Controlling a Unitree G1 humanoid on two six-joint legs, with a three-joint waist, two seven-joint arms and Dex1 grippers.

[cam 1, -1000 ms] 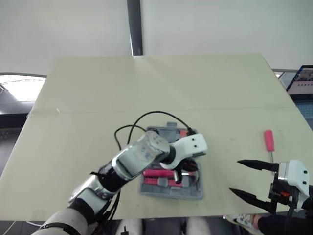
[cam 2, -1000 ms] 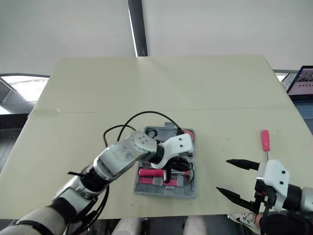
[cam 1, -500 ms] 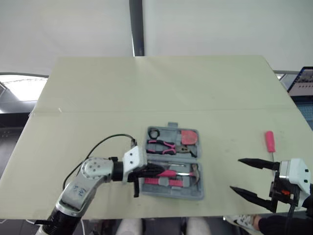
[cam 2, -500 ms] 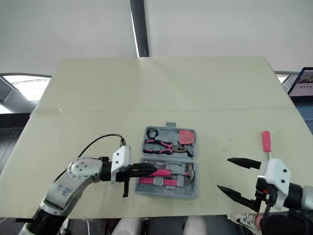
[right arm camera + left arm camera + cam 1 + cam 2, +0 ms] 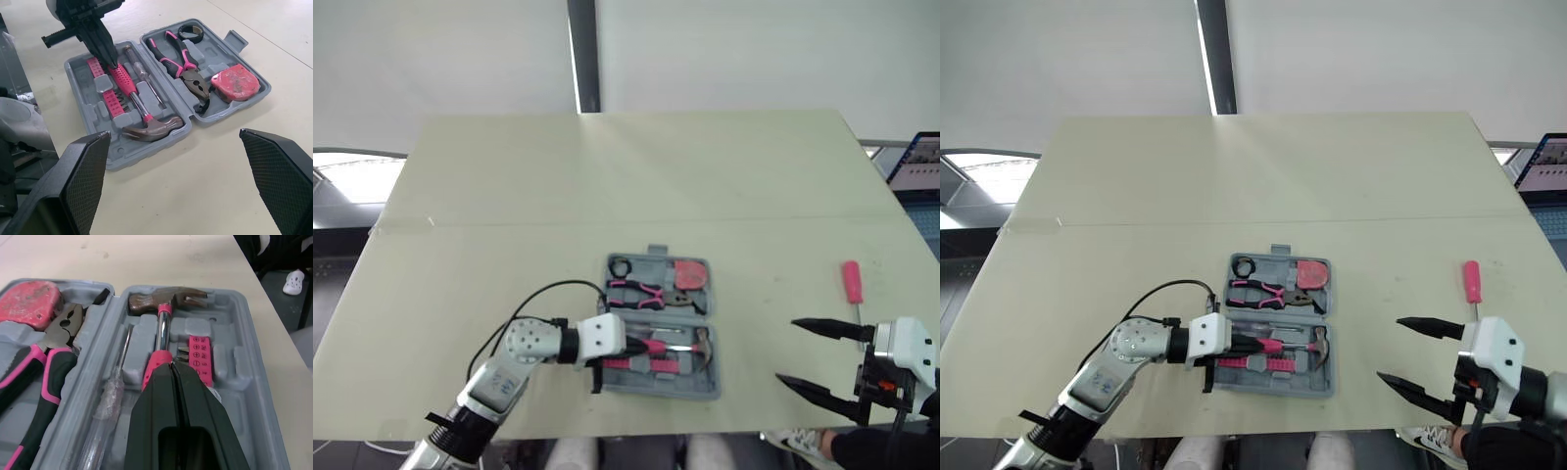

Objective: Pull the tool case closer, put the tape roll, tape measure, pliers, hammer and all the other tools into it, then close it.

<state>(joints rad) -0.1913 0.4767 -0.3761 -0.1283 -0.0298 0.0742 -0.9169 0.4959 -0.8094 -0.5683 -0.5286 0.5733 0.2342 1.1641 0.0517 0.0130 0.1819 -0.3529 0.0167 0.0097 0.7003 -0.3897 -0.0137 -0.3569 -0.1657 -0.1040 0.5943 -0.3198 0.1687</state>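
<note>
the left gripper [image 5: 170,368] lies low over the table [image 5: 607,186] near its front edge, reaching rightward into the case [image 5: 651,389]. its two black fingers are pressed together with just a seam between them, gripping nothing. their tips sit at the pink handle of the hammer [image 5: 133,95] (whether they touch it or stop just above, i cannot tell). a black cable [image 5: 548,291] loops from that arm over the table.

the case lies open and flat at the middle of the table, near the front edge. its far half holds the roll [image 5: 1246,266] at the left end, the pliers [image 5: 1268,290] in the middle and the red tape measure [image 5: 1312,273] at the right end, with the pliers' nose just beside it. its near half holds the hammer, head toward the right. a clear driver [image 5: 142,73] lies alongside the hammer on the far side, and a pink strip of bits [image 5: 115,103] on the near side.

right of the case and well apart from it, a pink driver [image 5: 851,281] lies on the bare table. nearer the front edge the right gripper [image 5: 786,351] hangs with its fingers spread wide, holding nothing, pointing toward the case.
</note>
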